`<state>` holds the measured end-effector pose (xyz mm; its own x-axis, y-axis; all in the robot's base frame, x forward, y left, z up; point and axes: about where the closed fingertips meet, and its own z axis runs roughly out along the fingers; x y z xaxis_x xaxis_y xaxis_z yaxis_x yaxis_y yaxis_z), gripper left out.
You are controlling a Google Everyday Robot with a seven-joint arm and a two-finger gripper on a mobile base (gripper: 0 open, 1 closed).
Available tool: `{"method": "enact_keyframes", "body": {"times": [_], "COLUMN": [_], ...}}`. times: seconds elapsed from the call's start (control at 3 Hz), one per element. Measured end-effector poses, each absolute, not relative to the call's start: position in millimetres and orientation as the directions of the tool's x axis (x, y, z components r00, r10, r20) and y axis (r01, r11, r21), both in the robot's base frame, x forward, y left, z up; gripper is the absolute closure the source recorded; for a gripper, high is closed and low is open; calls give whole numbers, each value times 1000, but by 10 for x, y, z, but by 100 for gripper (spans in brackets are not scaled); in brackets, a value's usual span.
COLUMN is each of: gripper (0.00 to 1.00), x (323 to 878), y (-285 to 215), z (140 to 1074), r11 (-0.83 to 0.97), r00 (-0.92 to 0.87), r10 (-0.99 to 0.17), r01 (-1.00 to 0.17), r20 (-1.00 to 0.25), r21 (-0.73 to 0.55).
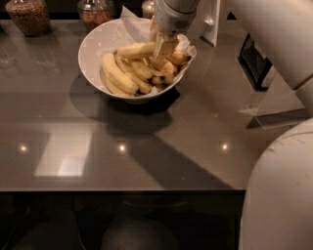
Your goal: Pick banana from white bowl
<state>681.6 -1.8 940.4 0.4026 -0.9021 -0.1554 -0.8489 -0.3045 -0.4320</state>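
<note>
The white bowl (88,47) with a paper liner stands at the back of the dark counter and holds several bananas. My gripper (162,48) hangs over the right half of the bowl, just above the pile. It is shut on the right end of the banana (134,50), a long, nearly straight yellow one. The banana lies level and sticks out to the left of the fingers, a little above the others. Shorter bananas with dark ends (164,73) and plump curved ones (116,74) lie below in the bowl.
Glass jars of brown grains (28,14) (95,11) stand behind the bowl at the back left. A white block (213,22) and a dark object (251,54) sit at the right. My arm (276,34) and body (281,195) fill the right side.
</note>
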Motion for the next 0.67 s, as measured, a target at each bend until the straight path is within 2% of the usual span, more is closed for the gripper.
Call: {"method": "enact_keyframes", "body": {"times": [0.33, 0.67], "gripper": [100, 100], "x": [6665, 6427], "y": [-311, -630], "z": [9530, 9702], "r11": [-311, -292], "r00": [388, 380], "r10": [-915, -911], "r01": [-854, -868], "r20": [-113, -160], "r21": [-416, -402]}}
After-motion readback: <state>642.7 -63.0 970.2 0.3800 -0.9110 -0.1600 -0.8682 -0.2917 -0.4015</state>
